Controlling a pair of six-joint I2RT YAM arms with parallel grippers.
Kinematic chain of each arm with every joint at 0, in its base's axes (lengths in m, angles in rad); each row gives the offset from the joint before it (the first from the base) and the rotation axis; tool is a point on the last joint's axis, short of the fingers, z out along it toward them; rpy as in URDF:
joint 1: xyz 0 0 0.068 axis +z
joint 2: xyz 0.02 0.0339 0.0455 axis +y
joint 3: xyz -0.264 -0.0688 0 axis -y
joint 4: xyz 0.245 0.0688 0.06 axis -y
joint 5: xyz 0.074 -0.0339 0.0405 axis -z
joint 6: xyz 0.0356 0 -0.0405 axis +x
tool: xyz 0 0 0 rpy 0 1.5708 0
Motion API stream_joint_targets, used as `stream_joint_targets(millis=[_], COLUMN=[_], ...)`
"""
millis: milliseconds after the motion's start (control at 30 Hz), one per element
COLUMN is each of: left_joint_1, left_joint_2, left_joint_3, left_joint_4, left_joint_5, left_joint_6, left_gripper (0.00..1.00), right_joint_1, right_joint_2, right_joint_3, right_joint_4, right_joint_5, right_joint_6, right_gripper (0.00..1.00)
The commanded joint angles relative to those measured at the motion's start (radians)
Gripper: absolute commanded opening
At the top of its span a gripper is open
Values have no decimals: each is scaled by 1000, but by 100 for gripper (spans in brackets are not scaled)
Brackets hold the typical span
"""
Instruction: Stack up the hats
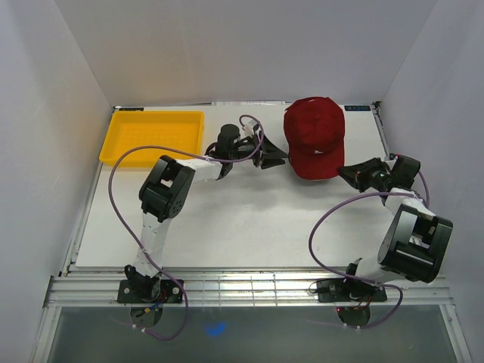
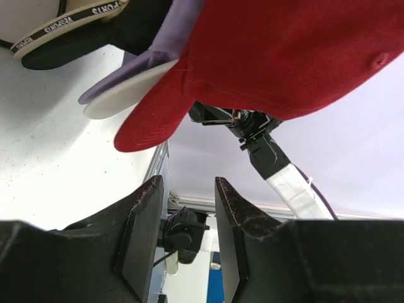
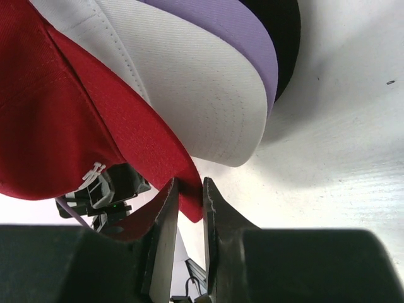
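The dark red cap [image 1: 314, 134] tops a stack of caps at the far right of the table [image 1: 249, 219], with its crown near the far edge and its brim pointing toward the near side. In the wrist views the brims under it fan out: the white cap [image 3: 202, 95] directly beneath the red, then the lavender cap [image 3: 249, 38], then the black cap [image 3: 289, 31]. The tan cap [image 2: 69, 24], with its lettered band, shows against the black one in the left wrist view. The right gripper [image 3: 189, 186] reaches in from the near right, its fingers pinching the front edge of the red brim. The left gripper [image 2: 187, 189] sits just left of the stack, fingers spread with nothing between them and touching no cap. The right wall stands close to the stack. A yellow tray [image 1: 121, 147] lies in the far left corner, well apart, and bare tabletop runs between tray and stack and across the near half
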State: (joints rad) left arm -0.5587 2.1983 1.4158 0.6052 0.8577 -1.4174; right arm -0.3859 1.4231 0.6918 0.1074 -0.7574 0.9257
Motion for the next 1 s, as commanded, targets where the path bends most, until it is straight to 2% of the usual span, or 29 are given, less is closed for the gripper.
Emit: stream_joint_targets(millis=[0, 367, 967], left_joint_1=[6, 19, 23], left_joint_2=[-103, -141, -175], left_joint_3=[-9, -8, 8], left_joint_4=[11, -16, -41], left_joint_5=[21, 33, 44], left_joint_6=[20, 29, 35], left_gripper=[49, 49, 49], right_joint_1=[-13, -18, -21], right_joint_2=[33, 73, 68], right_joint_3=[25, 32, 84], right_joint_4=[-41, -54, -106], right_joint_5=[92, 121, 128], right_joint_6=[-44, -64, -93], right_gripper=[9, 12, 50])
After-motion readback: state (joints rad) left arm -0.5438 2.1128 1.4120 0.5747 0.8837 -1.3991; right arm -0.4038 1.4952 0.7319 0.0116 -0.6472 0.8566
